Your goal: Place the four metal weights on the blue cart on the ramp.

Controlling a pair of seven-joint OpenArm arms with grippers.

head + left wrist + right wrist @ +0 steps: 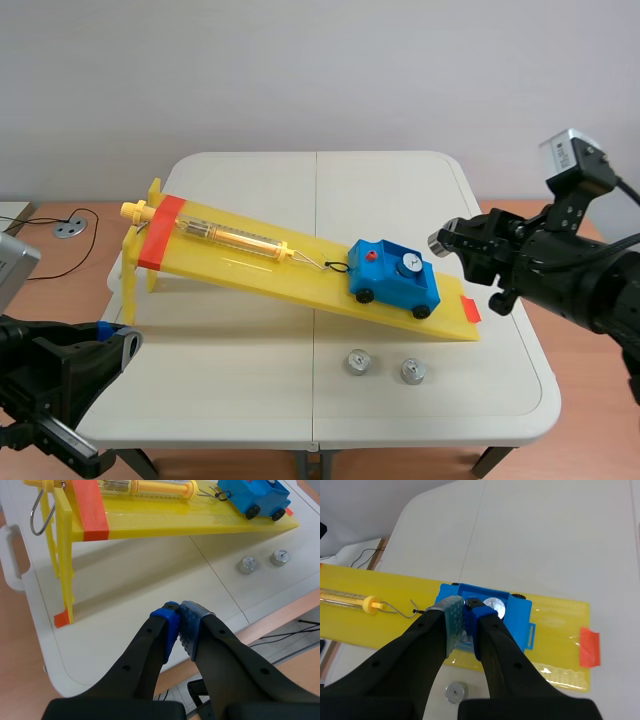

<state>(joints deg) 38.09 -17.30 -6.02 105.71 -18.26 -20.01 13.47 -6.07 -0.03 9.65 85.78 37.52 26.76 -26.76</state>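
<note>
The right pincer (466, 610) hovers just above the blue cart (395, 280), its pads pinching what looks like a small metal weight, mostly hidden between them. The cart sits low on the yellow ramp (250, 268), hooked to a spring scale (225, 236) further up the slope. A weight (408, 265) rests in the cart's tray beside a red knob (371, 257). Two loose weights (358, 361) (413, 371) stand on the white counter (230, 400), just in front of the ramp's low end. The left pincer (179, 608) hangs over the counter's near corner, pads pressed together on nothing.
</note>
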